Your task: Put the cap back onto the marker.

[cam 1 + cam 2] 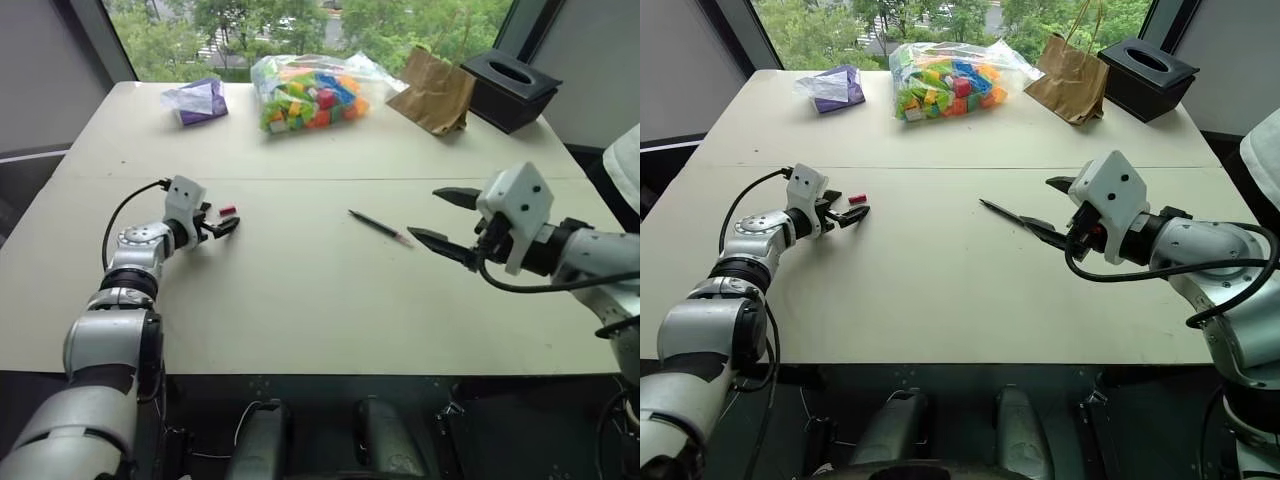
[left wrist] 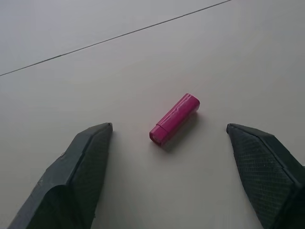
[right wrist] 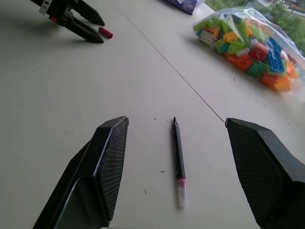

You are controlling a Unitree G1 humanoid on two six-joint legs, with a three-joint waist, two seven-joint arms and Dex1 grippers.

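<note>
Left gripper (image 2: 169, 131) open astride cap (image 2: 174, 118)

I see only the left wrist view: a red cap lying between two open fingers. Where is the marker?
Observer: The marker lies on the table, uncapped, in front of the right pincer.
Operator: Is that pincer holding it?
Observer: No, it is open and apart from the marker.
Operator: Is the left pincer touching the cap?
Observer: From the head view, the left pincer is beside the cap; touching I cannot tell.
</note>
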